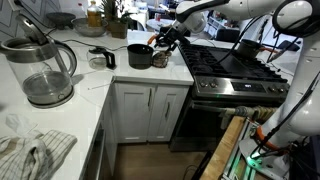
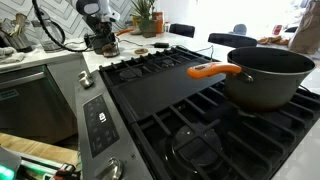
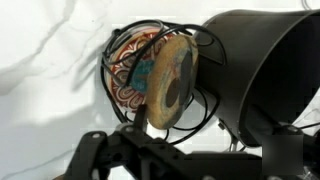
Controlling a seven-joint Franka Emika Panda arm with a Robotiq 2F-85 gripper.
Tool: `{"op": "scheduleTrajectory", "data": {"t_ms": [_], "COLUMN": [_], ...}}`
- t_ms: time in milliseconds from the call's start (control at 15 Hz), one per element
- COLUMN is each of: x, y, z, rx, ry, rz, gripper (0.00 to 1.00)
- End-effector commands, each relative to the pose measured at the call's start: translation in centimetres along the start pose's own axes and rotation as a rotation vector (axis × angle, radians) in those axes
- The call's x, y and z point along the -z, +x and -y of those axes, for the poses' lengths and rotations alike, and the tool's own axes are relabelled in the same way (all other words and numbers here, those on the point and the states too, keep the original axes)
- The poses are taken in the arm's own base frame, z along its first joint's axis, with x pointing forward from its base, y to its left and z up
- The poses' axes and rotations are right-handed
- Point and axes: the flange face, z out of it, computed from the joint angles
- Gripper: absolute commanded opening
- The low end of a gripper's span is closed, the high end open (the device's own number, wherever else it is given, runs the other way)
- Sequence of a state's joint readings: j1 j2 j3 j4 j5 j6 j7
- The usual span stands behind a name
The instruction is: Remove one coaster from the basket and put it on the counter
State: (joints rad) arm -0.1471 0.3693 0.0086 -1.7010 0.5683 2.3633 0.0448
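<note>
Pincer [image 3: 190,142] is wide open & empty, so go down slow onto the tipped-up coaster [image 3: 172,85] in the basket [image 3: 113,52] near the edge of the counter [image 1: 170,72], w/o bumping the pot [image 3: 265,70].

Wrist view: black wire basket [image 3: 112,55] sits on the white counter [image 3: 45,95]. One tan-brown coaster [image 3: 172,85] with a darker centre stands on edge in it, tilted, face to camera. Behind it are patterned discs [image 3: 128,70] in red, orange and blue; count unclear. Black pot [image 3: 265,70] is at right, just beside the basket, possibly touching its wires. Gripper [image 3: 188,142] is at the bottom edge, jaws spread wide either side of the basket, nothing held. Fingertips blurred and dark.
</note>
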Motion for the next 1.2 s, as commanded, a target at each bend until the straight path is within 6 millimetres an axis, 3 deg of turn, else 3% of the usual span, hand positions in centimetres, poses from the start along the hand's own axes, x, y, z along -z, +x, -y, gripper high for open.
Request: {"op": "scheduleTrajectory", "data": {"t_ms": [0, 667, 1133], "x": [0.1, -1.2, -0.8], "y": [-0.7, -0.7, -0.3], "z": [-0.9, -3.0, -3.3], "rx": [0.055, 0.117, 0.174], "ry": [0.108, 0.344, 0.518], "rz": [0.019, 0.104, 0.039], "gripper": [1.00, 1.00, 1.00]}}
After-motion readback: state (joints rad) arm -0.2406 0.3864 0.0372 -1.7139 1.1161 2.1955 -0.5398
